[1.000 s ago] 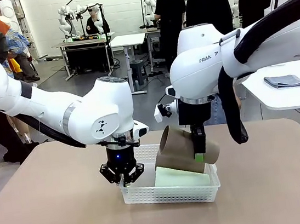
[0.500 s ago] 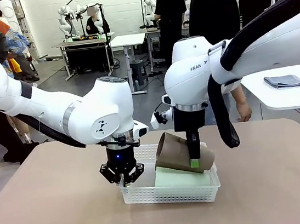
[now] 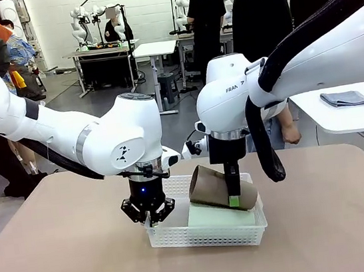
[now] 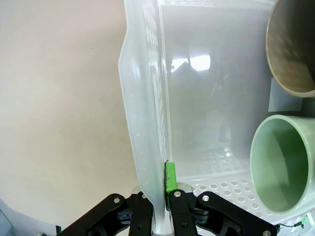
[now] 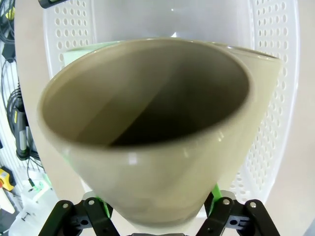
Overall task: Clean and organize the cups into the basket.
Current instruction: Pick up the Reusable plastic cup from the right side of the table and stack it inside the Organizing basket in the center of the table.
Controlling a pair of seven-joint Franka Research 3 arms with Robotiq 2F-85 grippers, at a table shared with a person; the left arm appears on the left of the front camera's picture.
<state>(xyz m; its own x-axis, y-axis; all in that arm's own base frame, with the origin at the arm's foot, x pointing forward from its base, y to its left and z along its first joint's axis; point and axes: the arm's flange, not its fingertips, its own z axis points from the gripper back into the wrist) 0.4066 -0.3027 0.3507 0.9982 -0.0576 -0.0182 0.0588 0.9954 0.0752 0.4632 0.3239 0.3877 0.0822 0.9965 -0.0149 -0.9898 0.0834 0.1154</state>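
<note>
Front view is showing the right gripper [image 3: 234,193], jaws spreading around a tan cup [image 3: 220,188] lying on the mint cup [image 3: 219,214] inside the basket [image 3: 205,235], whose rim the left gripper [image 3: 149,215] is pinching; rising straight up seems wise.

place: robotics lab | evidence: workbenches [image 3: 157,47], concrete floor [image 3: 97,100], people standing behind
</note>
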